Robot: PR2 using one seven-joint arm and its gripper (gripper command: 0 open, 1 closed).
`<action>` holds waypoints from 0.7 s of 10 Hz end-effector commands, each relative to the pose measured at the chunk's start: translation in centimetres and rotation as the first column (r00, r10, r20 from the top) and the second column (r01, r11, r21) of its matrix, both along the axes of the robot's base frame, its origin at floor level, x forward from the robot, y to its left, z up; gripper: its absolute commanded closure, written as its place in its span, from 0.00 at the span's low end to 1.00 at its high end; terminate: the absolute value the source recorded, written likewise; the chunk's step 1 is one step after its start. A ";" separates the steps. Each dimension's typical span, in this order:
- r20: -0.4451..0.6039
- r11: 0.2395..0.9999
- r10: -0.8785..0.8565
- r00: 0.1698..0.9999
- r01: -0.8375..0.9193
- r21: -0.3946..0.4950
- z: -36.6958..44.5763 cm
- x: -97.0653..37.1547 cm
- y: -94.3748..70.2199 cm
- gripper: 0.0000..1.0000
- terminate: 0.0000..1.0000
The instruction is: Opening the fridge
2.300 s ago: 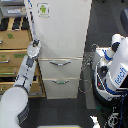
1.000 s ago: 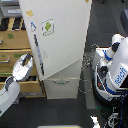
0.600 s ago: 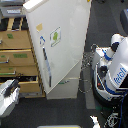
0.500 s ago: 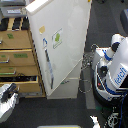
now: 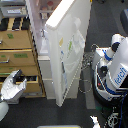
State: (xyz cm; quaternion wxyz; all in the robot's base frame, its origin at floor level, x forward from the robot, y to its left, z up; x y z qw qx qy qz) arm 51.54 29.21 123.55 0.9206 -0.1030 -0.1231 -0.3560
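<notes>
The tall white fridge [image 5: 50, 75] stands in the middle of the exterior view with its large door [image 5: 72, 60] swung partly open. The door's edge faces the camera and a small green sticker shows on its front. Inside, part of the pale interior [image 5: 42, 22] with shelves is visible at the top. My arm sits at the lower left, a white forearm ending in a mostly white gripper [image 5: 18, 76]. It is apart from the door and holds nothing I can make out. Its fingers are too blurred to tell open from shut.
A tan wooden drawer cabinet [image 5: 15, 47] stands at the exterior view's left, right behind my arm. A white rounded robot with blue lettering [image 5: 117, 70] stands at the right, with cables [image 5: 90, 60] between it and the open door. The floor is dark.
The fridge door has swung from shut to partly open, toward the exterior view's right. My arm has drawn back to the lower left, off the door.
</notes>
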 end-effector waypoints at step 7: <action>0.300 0.789 -0.605 0.737 0.605 0.104 16.4 -20.2 -58.4 0.00 0.00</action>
